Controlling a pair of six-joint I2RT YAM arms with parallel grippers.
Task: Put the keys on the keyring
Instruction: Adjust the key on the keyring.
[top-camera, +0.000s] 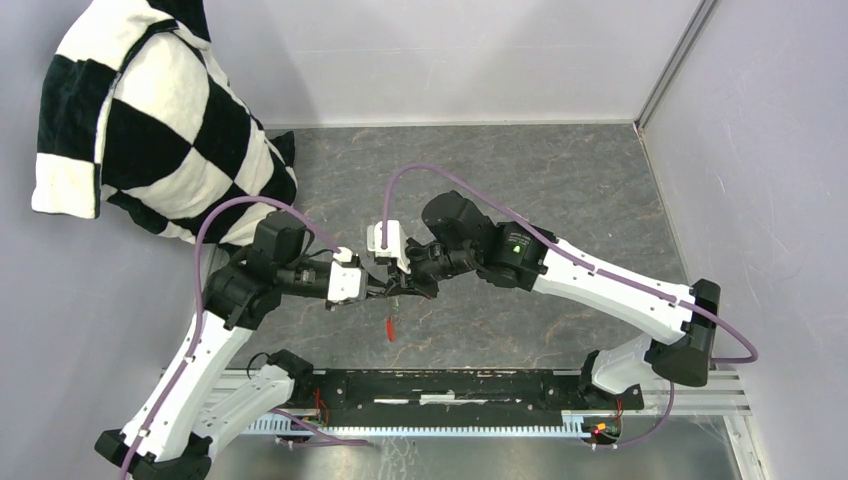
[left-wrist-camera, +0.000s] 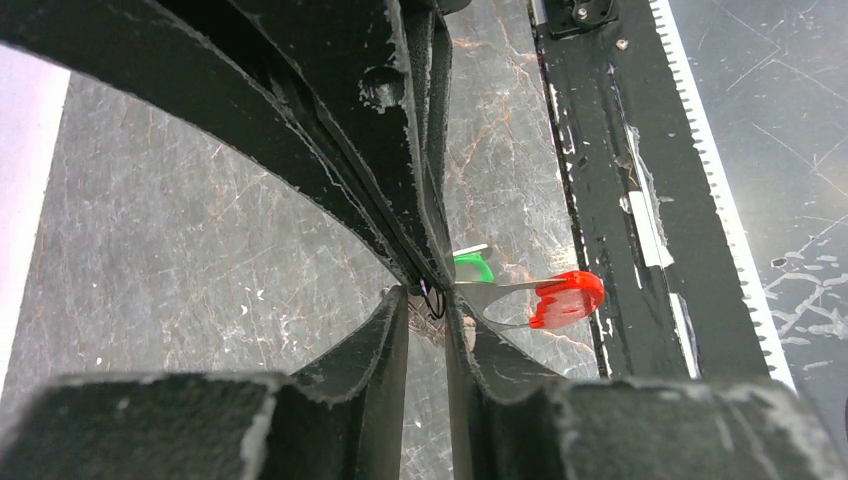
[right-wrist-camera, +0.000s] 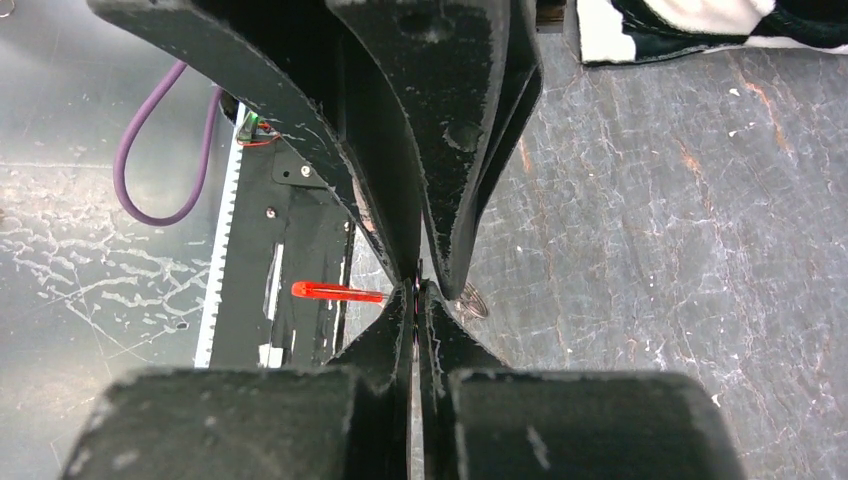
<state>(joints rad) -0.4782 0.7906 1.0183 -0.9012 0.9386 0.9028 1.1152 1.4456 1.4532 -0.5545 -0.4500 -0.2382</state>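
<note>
Keyring (left-wrist-camera: 497, 289) hardware of this kind is light, stiff and slick: a thin metal ring and strap, with a red tag (left-wrist-camera: 568, 298) that swings freely and adds almost no weight. The whole cluster hangs in the air above the tabletop (top-camera: 560, 180), right where the two claws meet tip to tip, with the tag dangling below them in the top view.

The green key (left-wrist-camera: 472, 267) shows only its plastic head, just beside the right claw's fingertips. The blue key is not visible anywhere.

The right claw (right-wrist-camera: 417, 290) is clenched tight on something very thin at its tips; I cannot tell whether that is the ring or a key blade. The left claw (left-wrist-camera: 428, 300) has its jaws narrowly apart with a fine wire loop between the tips, and I cannot tell whether it is truly pinching it.

Best hold, I judge, is the key by its plastic head, which is less slippery than the blade, and the ring by its flat sides near the split. Bare metal could easily twist or skate out of a fingertip pinch.
</note>
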